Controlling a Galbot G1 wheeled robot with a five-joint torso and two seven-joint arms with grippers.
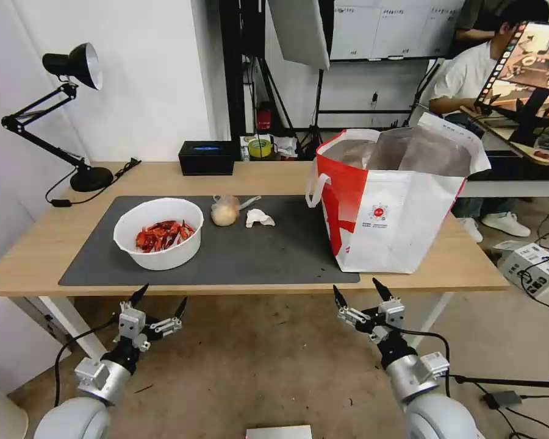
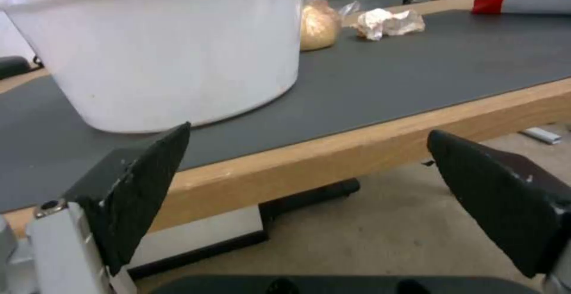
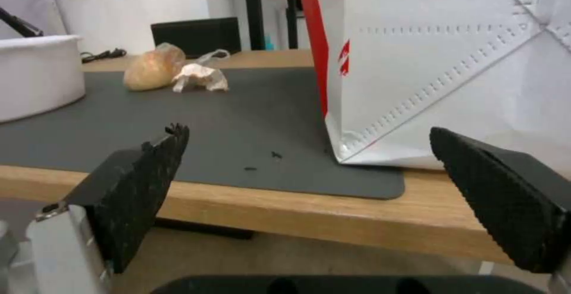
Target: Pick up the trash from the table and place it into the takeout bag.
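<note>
Far left on the table (image 1: pixel 165 177), a black desk lamp (image 1: pixel 73 67) stands on the bare wood, its cord trailing toward the dark grey mat (image 1: pixel 256 250). Down below the near edge the left gripper (image 1: pixel 161 297) hangs over the floor, fingers spread wide with nothing between them, tips pointing up at the tabletop. Straight ahead of it and above, on the mat's left part, sits the white bowl (image 1: pixel 158 231) of red crayfish shells; from the left wrist the bowl's wall (image 2: pixel 172 48) looms just past the table lip.

Next along, the small clear bag (image 1: pixel 226 211) with its yellowish lump, and just beside it the crumpled tissue (image 1: pixel 259 217), both near the mat's far edge, apart from the bowl. A black box (image 1: pixel 206 157) sits behind them on the wood. The middle of the mat lies open between tissue and tote.

Now the right gripper (image 1: pixel 357 291), also below the table edge, jaws wide apart and holding nothing. Just above it stands the takeout bag (image 1: pixel 396 225), mouth open, silver lining showing, its base straddling the mat's right edge; from the right wrist its white side (image 3: pixel 446 71) rises close by.
</note>
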